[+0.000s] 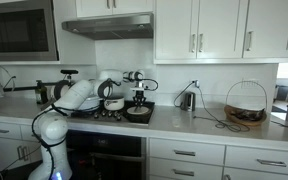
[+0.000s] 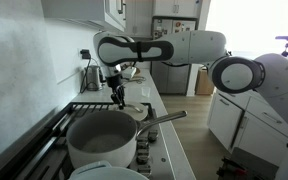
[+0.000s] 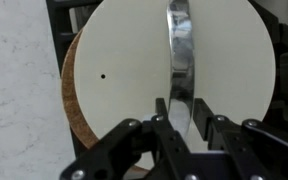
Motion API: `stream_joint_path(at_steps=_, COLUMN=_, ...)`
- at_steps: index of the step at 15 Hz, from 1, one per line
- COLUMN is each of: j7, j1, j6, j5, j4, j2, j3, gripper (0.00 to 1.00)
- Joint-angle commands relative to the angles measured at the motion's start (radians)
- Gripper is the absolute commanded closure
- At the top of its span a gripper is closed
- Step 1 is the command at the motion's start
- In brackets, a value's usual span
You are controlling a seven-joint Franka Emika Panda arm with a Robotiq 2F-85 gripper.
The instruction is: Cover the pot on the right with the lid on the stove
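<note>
In the wrist view a round white lid with a shiny metal strap handle fills the frame. My gripper has one finger on each side of the handle and is opening around it. A brown round rim shows under the lid's left edge, and the lid sits off-centre over it. In both exterior views the gripper points down over a flat brown mat on the stove, with the lid on top of it.
A large white pot with a long handle stands on the near burner. A kettle with a cable and a wire basket are on the counter. Black stove grates surround the pots. Cabinets and a hood hang above.
</note>
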Motion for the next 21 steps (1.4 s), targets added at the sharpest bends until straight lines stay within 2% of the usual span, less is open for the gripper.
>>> stream_joint_path(at_steps=1, j7=0.013, j1=0.013, j6=-0.053, j5=-0.008, j4=0.069, j2=0.017, j3=-0.009, gripper=0.33)
stream_joint_path(at_steps=5, j7=0.030, j1=0.004, j6=-0.090, j5=0.005, j4=0.076, j2=-0.007, j3=-0.006, gripper=0.04)
stream_joint_path(at_steps=6, j7=0.028, j1=-0.002, j6=-0.095, j5=0.012, j4=0.070, j2=-0.018, j3=-0.001, gripper=0.00)
stream_joint_path(at_steps=16, j7=0.020, j1=-0.068, j6=-0.044, j5=0.094, j4=-0.029, j2=-0.076, j3=0.033, gripper=0.00)
stream_joint_path(at_steps=21, j7=0.032, j1=-0.076, j6=-0.005, j5=0.124, j4=-0.146, j2=-0.132, j3=0.035, gripper=0.00)
